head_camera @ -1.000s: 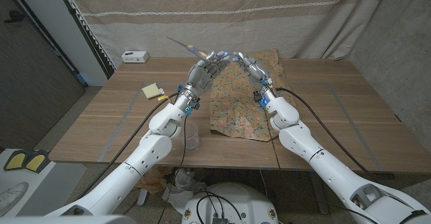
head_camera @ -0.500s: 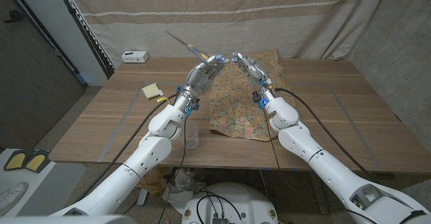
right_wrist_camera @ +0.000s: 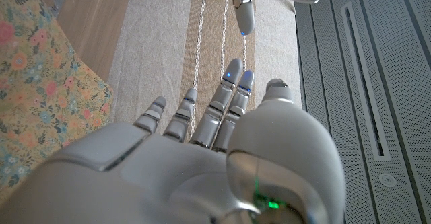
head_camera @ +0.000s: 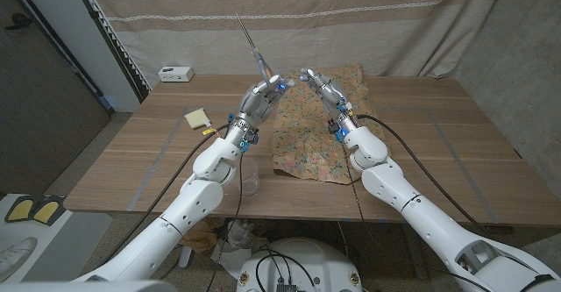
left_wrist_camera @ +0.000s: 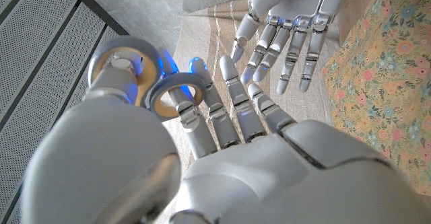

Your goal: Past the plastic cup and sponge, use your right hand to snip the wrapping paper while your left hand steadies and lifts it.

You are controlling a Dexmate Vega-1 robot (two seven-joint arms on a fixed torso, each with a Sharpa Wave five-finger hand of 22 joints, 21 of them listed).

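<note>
No cut shows yet in the single sheet of floral-patterned wrapping paper (head_camera: 317,134), which lies spread on the wooden tabletop (head_camera: 421,143) under both raised arms. The one pair of scissors (head_camera: 255,53), with grey-and-tan ring handles, is gripped in the fingers of the left hand (head_camera: 260,99), blades pointing up, while the right hand (head_camera: 317,83) hovers beside it, fingers spread and holding nothing, so by my reading the handover, snip and lift all remain. Nearer the robot stand one clear plastic cup (head_camera: 248,178) and one pale yellow sponge (head_camera: 198,117).

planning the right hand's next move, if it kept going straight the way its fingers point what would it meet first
Most likely the left hand, which holds the scissors; the right hand points its open fingers toward it across a small gap, though depth is unclear.
</note>
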